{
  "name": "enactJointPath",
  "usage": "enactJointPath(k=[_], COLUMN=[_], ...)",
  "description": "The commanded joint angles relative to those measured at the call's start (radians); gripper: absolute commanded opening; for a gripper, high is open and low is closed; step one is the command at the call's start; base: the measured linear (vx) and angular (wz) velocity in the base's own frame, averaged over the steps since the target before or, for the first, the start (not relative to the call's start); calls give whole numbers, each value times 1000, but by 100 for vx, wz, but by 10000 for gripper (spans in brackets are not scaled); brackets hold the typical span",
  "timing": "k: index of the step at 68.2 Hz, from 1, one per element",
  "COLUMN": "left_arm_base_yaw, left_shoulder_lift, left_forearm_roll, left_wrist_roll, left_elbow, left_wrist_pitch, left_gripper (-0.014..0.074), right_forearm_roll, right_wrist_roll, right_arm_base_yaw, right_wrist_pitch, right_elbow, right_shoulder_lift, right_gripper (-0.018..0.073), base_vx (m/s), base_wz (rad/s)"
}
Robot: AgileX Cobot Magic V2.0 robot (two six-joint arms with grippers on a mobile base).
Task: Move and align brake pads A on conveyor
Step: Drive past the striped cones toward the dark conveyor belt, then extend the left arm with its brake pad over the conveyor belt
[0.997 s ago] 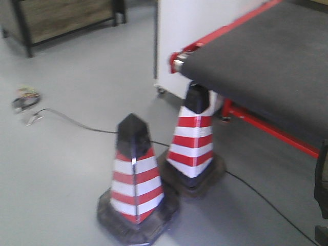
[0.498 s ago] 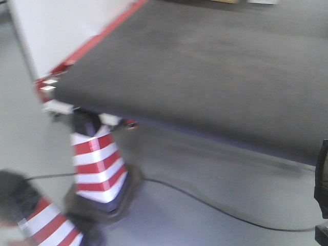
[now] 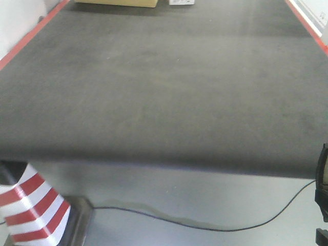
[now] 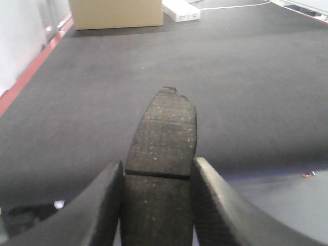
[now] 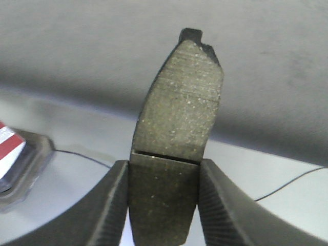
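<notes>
My left gripper (image 4: 158, 169) is shut on one brake pad A (image 4: 166, 133), a dark-grey curved pad with a groove across its middle. It sticks out forward over the near end of the conveyor (image 4: 246, 77). My right gripper (image 5: 164, 169) is shut on a second brake pad A (image 5: 179, 102), held above the floor just short of the conveyor (image 5: 102, 36). In the front view the conveyor (image 3: 164, 92) fills most of the frame, a dark felt-like belt with a red edge strip (image 3: 25, 43). Neither gripper shows clearly there.
A red-and-white cone (image 3: 31, 205) stands on the floor at the belt's near left corner, seen also as the cone (image 5: 7, 143). A black cable (image 3: 179, 223) runs across the floor. A cardboard box (image 4: 115, 13) and a white power strip (image 4: 180, 10) lie at the belt's far end.
The front view has swung right towards the conveyor. The two cones slid left, one out of frame, and the belt now fills the view head-on.
</notes>
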Motion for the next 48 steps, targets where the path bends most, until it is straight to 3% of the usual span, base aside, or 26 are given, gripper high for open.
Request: enactJointPath(k=[1,48], left_arm_base_yaw=[-7,-7], left_shoulder_lift=[12,12], left_forearm_roll=[-7,-7], left_wrist_roll=[-8,-8], left_elbow=[-27,-27], left_wrist_pitch=[-98,-98], left_gripper=[146,146], right_forearm_roll=[2,2], right_wrist_roll=[-5,-5], right_arm_base_yaw=[-1,-1], right_wrist_pitch=[-81,-81], right_elbow=[-31,-31], right_shoulder_lift=[5,5], right_gripper=[4,4], base_vx=[28,28], base_wz=[-21,-14])
